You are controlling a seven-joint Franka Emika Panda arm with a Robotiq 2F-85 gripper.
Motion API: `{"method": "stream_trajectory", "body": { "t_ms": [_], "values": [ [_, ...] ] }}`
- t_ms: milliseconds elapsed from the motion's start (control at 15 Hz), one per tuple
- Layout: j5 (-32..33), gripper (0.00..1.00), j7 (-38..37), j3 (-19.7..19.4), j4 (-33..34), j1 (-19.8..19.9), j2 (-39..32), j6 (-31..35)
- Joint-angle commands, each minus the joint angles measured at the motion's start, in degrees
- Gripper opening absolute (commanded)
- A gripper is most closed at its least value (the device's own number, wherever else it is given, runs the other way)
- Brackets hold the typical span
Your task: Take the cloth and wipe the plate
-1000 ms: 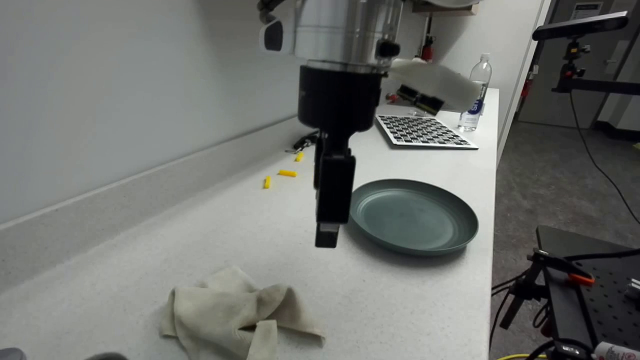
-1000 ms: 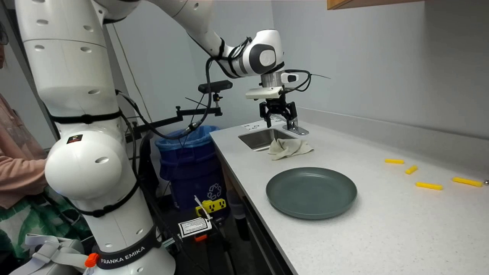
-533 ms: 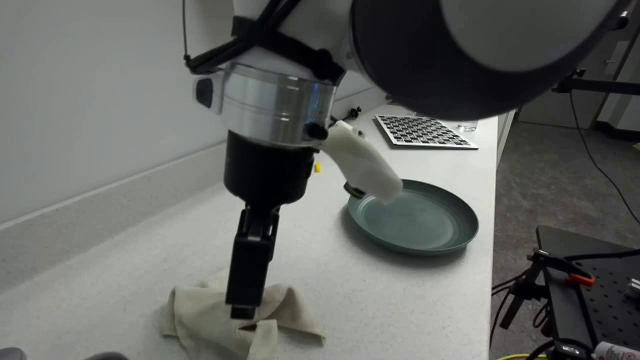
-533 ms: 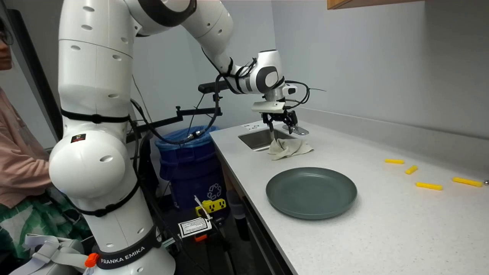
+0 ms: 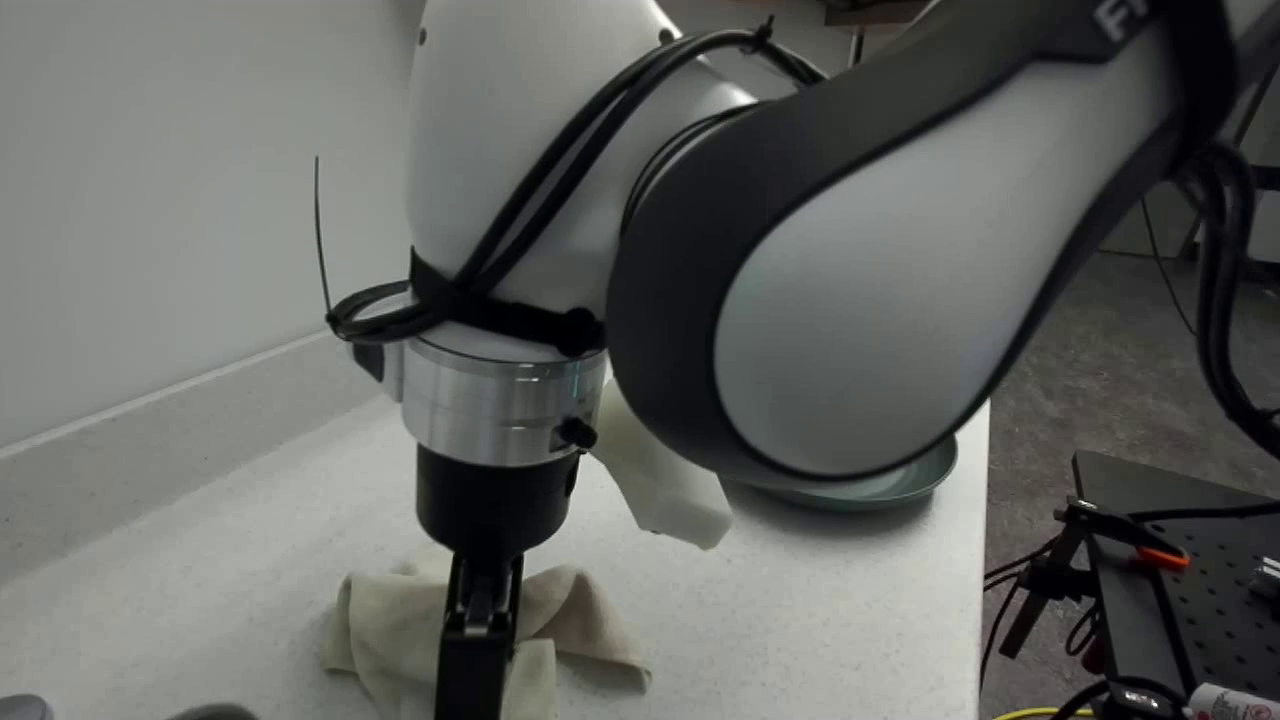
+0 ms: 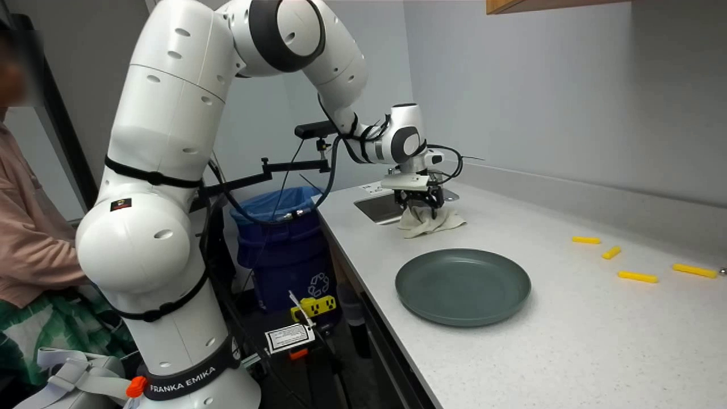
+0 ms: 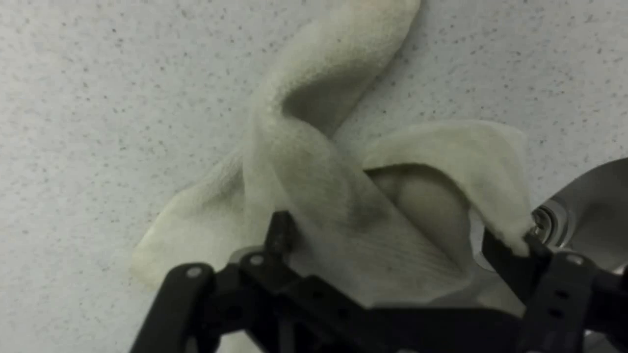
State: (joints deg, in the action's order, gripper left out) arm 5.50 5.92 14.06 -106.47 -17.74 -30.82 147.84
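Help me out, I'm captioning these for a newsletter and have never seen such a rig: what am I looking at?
This is a single robot arm with a two-fingered gripper at its end. The exterior views are taken from two places outside the robot; the close-up is taken from its wrist. On the pale speckled counter lie a crumpled cloth, a grey-green plate and, in an exterior view, four yellow sticks. A metal sink shows next to the cloth. Nothing seems to be held yet: the gripper is open over the cloth, though whether it touches is hard to tell. The cloth is meant for wiping the plate.
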Motion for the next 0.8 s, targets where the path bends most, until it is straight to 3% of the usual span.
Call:
{"method": "stream_trajectory", "body": {
  "t_ms": [0, 600, 733],
  "values": [
    [1.92, 0.74, -0.27, -1.53, 3.15, -1.07, -2.91, 0.62],
    [-1.87, 0.04, 2.22, 0.35, -2.2, 3.62, 4.33, -1.22],
    [-3.68, 0.0, 2.95, 0.8, -5.01, 5.57, 7.53, -1.77]
  ]
}}
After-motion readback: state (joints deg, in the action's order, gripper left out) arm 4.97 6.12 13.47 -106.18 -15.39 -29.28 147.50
